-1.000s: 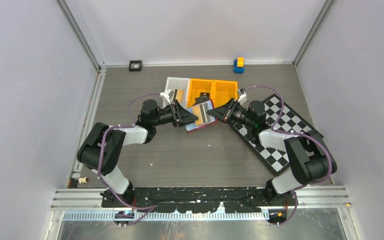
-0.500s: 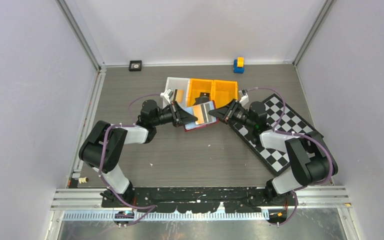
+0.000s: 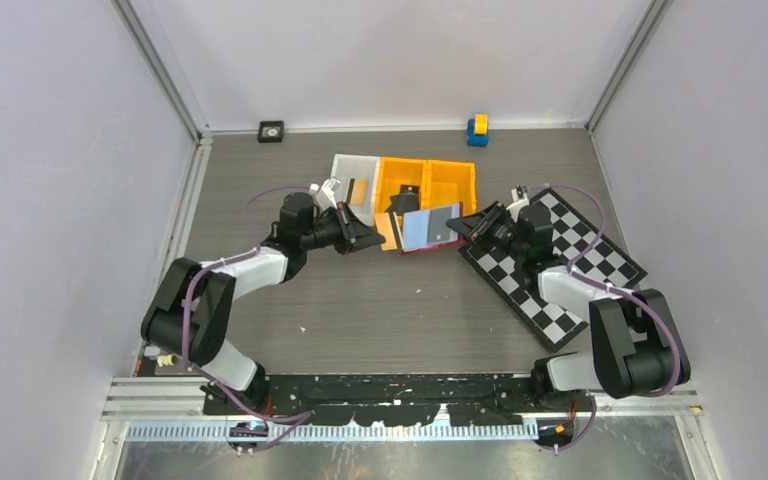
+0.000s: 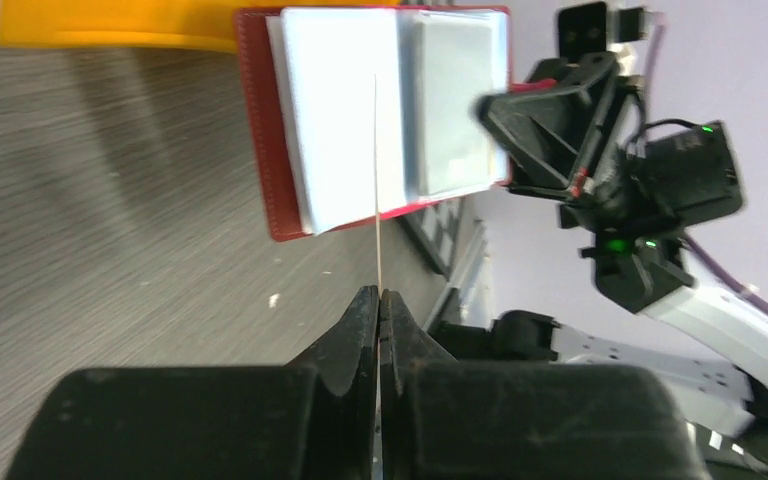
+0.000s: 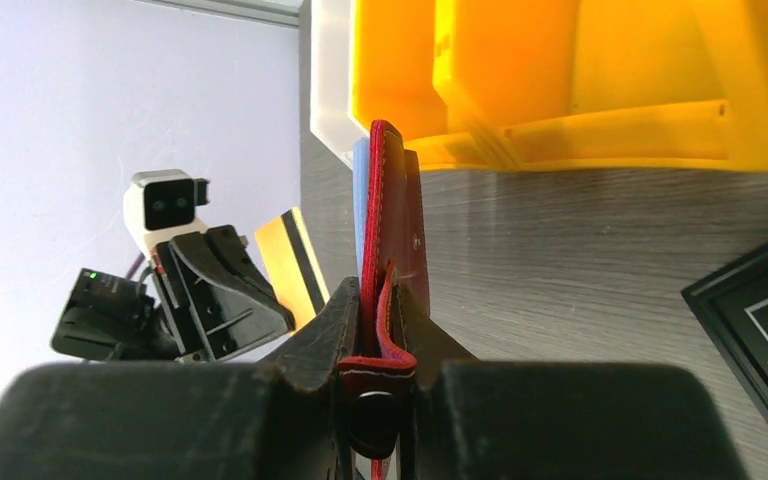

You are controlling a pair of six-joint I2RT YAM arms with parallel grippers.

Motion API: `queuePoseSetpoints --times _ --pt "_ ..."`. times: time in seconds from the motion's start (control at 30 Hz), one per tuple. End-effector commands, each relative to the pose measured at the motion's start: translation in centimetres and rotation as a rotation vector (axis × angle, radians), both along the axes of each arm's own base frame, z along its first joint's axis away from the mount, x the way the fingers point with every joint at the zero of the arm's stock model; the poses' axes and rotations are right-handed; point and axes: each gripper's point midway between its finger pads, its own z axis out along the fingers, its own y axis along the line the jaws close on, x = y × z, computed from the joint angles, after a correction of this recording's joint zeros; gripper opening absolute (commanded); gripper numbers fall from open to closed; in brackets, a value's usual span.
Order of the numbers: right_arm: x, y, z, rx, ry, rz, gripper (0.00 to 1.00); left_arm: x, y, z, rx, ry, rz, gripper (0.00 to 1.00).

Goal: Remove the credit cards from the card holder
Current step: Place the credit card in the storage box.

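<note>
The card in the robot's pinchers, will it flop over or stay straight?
Probably straight: the card looks like one straight thin line sticking out of the shut left gripper, with no droop. Being so thin, it is likely very light. Pinched only at one end, it might twist or slip if bumped.

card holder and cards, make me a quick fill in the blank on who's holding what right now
1. The right fingers clamp the ___ card holder.
2. The left fingers are shut on one thin ___, seen edge-on and already out of the holder.
3. The chequered board lies on the ___ arm's side of the table.

Missing words: red; card; right
</note>
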Motion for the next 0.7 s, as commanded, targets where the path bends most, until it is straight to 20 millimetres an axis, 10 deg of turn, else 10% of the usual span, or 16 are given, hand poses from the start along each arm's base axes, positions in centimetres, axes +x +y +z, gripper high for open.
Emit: queuePoseSetpoints --times 0.0,0.2,0.4,0.67 --pt "0.1 -1.0 1.6 -0.046 -0.073 -0.039 0.0 1.4 2.1 0.6 0.196 -0.104 0.079 0.0" --pt "0.3 -1.8 0.8 -0.097 -0.071 -0.077 0.0 4.2 6.7 1.2 0.526 -0.199 0.234 0.0" --pt "0.2 -1.5 1.0 -0.089 -0.084 -0.06 0.0 7.0 8.1 3.0 0.675 -0.242 0.273 0.0" --pt "-0.1 -2.1 1.9 -0.117 -0.129 -0.078 0.01 11.4 7.9 0.2 0.877 -0.195 0.157 0.0"
